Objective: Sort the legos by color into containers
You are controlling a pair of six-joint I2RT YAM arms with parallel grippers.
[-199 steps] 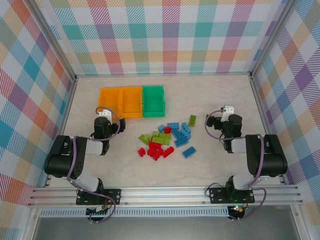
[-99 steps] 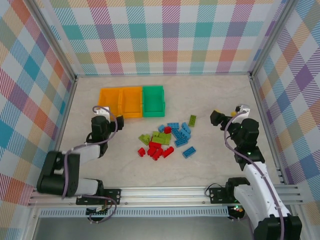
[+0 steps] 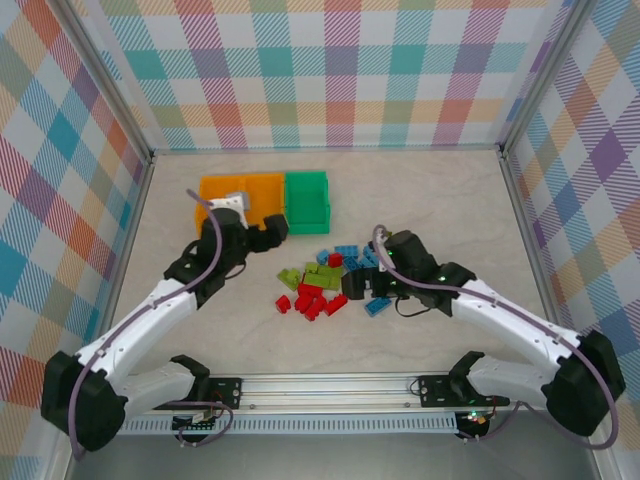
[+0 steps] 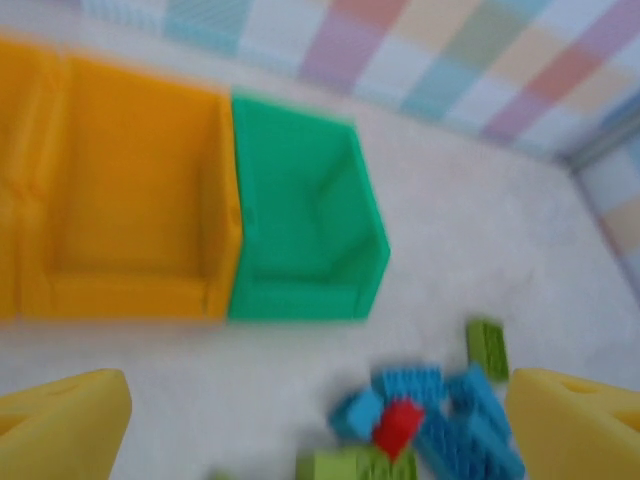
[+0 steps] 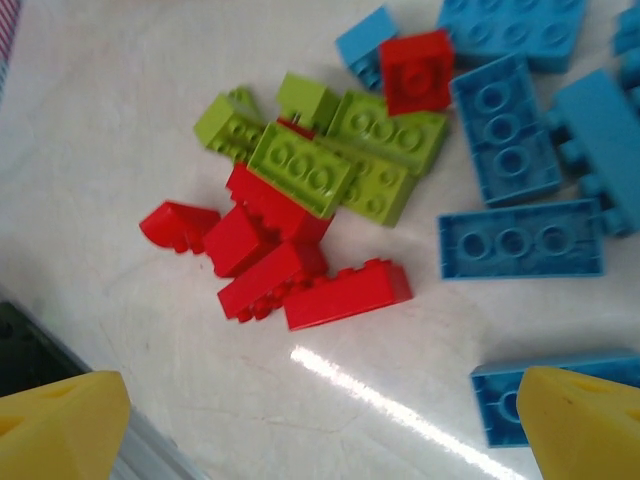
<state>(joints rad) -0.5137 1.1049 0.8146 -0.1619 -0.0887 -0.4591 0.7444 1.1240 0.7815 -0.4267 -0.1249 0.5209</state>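
Observation:
The legos point(image 3: 328, 279) lie in one loose pile at mid-table: red ones point(image 5: 285, 262) nearest, lime green ones point(image 5: 335, 165) in the middle, light blue ones point(image 5: 505, 135) to the right. Two orange containers point(image 3: 262, 196) and a green container point(image 3: 306, 197) stand side by side behind the pile, all looking empty. My left gripper point(image 3: 275, 232) hovers open just in front of the orange and green containers point(image 4: 300, 240), its yellow fingertips point(image 4: 60, 425) wide apart. My right gripper point(image 3: 372, 288) is open well above the pile's blue side, and bare table lies between its fingertips point(image 5: 585, 420).
Checkered walls enclose the table on three sides, with metal corner posts point(image 3: 505, 155). A metal rail point(image 3: 320, 385) runs along the near edge by the arm bases. The left arm crosses in front of the leftmost orange bin point(image 3: 215, 190).
Both arms have swung in from the table's sides: the left gripper right and forward to the bins' front, the right gripper left to above the lego pile. No lego has moved.

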